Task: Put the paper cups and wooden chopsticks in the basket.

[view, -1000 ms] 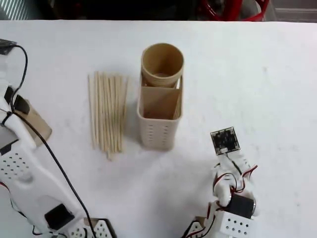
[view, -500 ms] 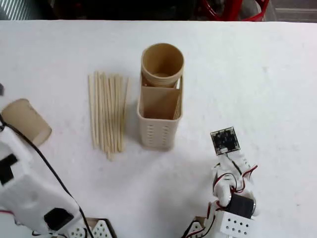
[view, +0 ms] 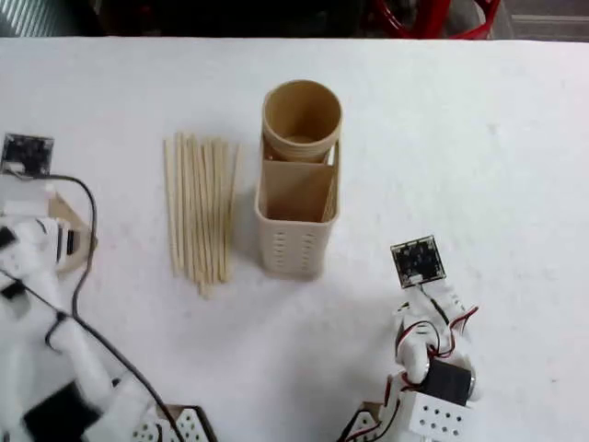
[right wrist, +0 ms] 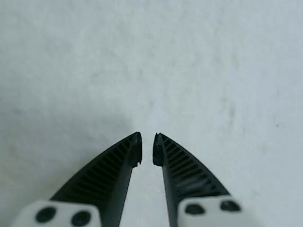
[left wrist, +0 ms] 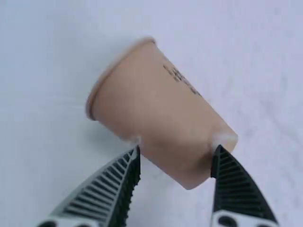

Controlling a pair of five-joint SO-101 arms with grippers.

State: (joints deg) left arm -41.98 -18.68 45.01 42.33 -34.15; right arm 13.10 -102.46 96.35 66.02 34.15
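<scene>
The basket [view: 293, 241] stands upright at the middle of the table [view: 479, 138], and a divider splits it into two compartments. A stack of paper cups [view: 302, 118] stands mouth up in the far compartment and rises above the basket's rim. Two rims show one under the other, so the stack holds at least two cups; a full count cannot be made.

The wooden chopsticks [view: 198, 212] lie flat in a loose bundle just beside the basket, roughly parallel to its side wall. There are about ten of them, too close together to count exactly. They lie between the basket and a single paper cup [left wrist: 151, 104] on its side near the table's edge, under the left arm [view: 37, 276].

The left gripper [left wrist: 175, 153] straddles this single paper cup with its jaws spread wide. The fingertips [left wrist: 134, 158] sit against the cup wall near the base, one on each side. Whether they press on it cannot be told.

The right arm [view: 431, 368] sits at the near edge, well apart from the basket. The right gripper [right wrist: 146, 150] points at bare table. Its jaws are nearly together, with only a thin slit between the tips, and hold nothing.
</scene>
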